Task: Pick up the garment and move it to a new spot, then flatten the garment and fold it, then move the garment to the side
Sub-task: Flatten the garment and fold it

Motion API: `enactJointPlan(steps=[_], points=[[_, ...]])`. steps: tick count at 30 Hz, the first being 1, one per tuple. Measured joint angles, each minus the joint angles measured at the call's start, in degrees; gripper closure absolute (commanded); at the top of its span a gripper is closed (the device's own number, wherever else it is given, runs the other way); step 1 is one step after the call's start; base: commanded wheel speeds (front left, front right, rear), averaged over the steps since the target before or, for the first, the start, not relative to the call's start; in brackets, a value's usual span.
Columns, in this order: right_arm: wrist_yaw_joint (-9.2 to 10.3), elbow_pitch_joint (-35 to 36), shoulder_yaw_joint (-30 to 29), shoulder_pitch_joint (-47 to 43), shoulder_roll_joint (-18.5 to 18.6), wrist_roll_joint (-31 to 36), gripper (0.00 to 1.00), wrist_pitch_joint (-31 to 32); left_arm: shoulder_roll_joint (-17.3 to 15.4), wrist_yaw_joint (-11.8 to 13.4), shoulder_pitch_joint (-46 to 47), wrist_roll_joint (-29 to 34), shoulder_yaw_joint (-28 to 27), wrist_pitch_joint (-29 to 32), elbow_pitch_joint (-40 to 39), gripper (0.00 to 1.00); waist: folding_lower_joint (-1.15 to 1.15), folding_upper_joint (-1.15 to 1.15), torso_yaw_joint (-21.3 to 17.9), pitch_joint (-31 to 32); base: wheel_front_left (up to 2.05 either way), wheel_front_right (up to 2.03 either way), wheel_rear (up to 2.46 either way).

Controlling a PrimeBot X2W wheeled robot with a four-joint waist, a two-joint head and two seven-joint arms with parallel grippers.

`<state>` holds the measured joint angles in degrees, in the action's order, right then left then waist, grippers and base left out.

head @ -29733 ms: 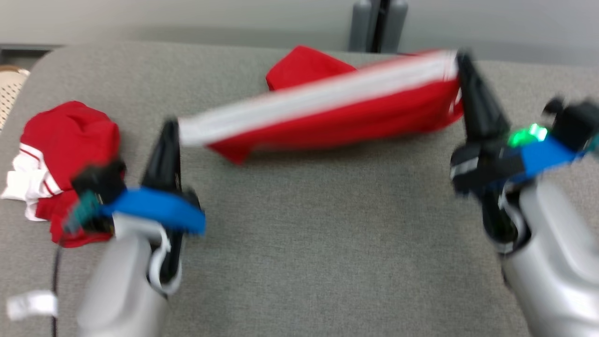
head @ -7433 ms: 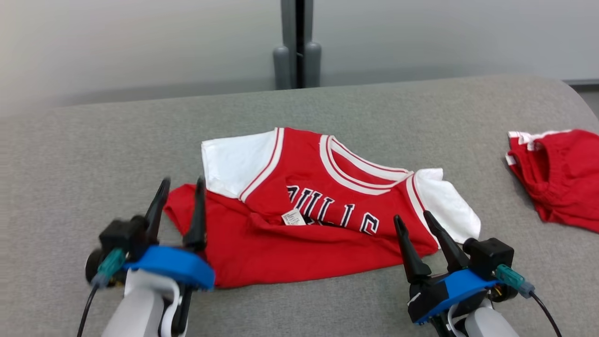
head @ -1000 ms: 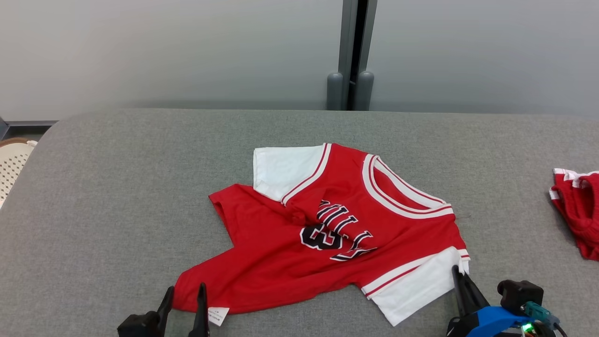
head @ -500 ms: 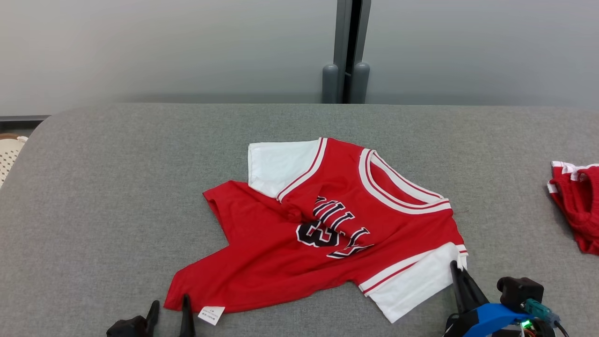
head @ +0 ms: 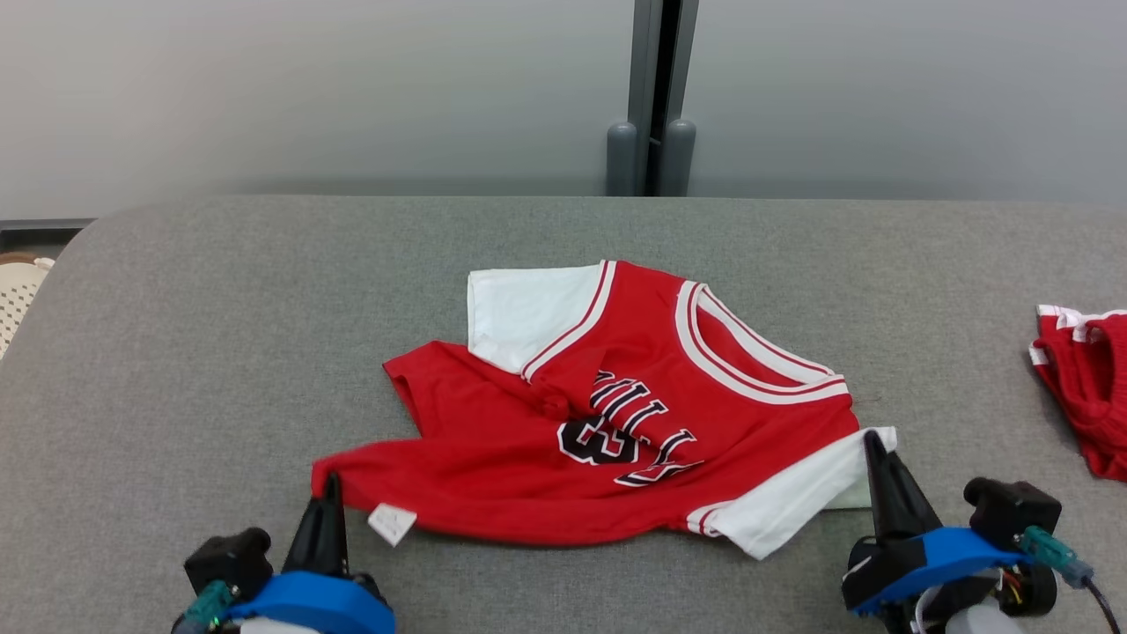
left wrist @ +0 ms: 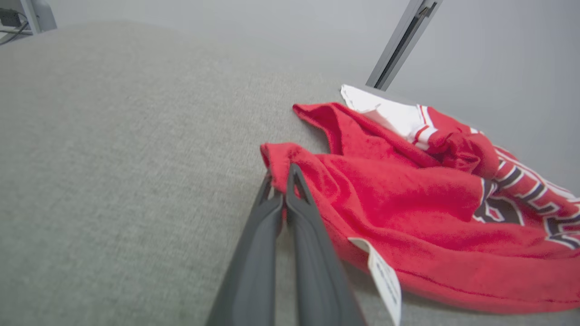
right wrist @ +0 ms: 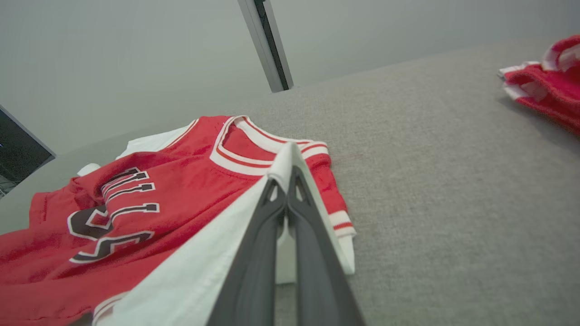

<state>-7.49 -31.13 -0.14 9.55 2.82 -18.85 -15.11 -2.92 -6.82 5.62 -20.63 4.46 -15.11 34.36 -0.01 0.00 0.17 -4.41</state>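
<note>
Grip is firm on both sides: the left gripper [head: 332, 482] is pinched closed on a red hem corner of the jersey [head: 616, 423], and the right gripper [head: 873, 438] is closed on its white sleeve edge, both corners slightly lifted. The jersey lies rumpled mid-surface, lettering up. Under it spreads a grey fabric pad [head: 220, 352] with rounded corners. More red clothing [head: 1083, 387] sits at the pad's right edge. Behind stands a pale wall [head: 308, 88] with a dark post [head: 656, 88].

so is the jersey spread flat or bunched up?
Bunched, not flat: the jersey is creased across its front, and the left gripper and right gripper, jaws shut, each hold a corner raised.
</note>
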Motion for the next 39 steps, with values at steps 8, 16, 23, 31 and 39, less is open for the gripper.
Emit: enactJointPlan(steps=[8, 16, 23, 31, 39], points=[[0.00, 10.7, -4.0, 7.5, 0.0, -4.6, 1.00, 0.0, -2.2, -0.6, 8.0, -0.1, -0.2, 0.1, -15.6, 1.00, 0.00, 0.00, -0.4, 2.3, 0.00, 0.00, 0.00], [0.00, 23.3, -6.9, 19.0, 0.3, -7.1, 1.00, 0.4, -12.0, -0.6, 21.6, -3.9, 4.9, 3.9, -28.7, 1.00, 0.00, 0.00, -1.6, 4.2, 0.00, 0.00, 0.00], [0.00, 32.6, -8.7, 30.1, 3.1, -7.6, 1.00, 8.7, -17.3, -0.6, 31.0, -6.3, 4.7, 14.2, -38.7, 1.00, 0.00, 0.00, -2.3, 3.1, 0.00, 0.00, 0.00], [0.00, 27.4, -5.6, 40.7, 4.8, -3.2, 1.00, 13.6, -19.2, 0.2, 37.4, -8.2, 3.9, 21.5, -36.1, 1.00, 0.01, 0.00, -3.3, -2.9, 0.00, 0.00, 0.00], [0.00, 14.8, -5.2, 54.2, 3.5, 3.3, 1.00, 8.3, -17.7, 0.8, 46.3, -6.3, 4.8, 17.6, -23.4, 1.00, 0.03, 0.00, -4.0, -10.9, 0.00, 0.00, 0.00]])
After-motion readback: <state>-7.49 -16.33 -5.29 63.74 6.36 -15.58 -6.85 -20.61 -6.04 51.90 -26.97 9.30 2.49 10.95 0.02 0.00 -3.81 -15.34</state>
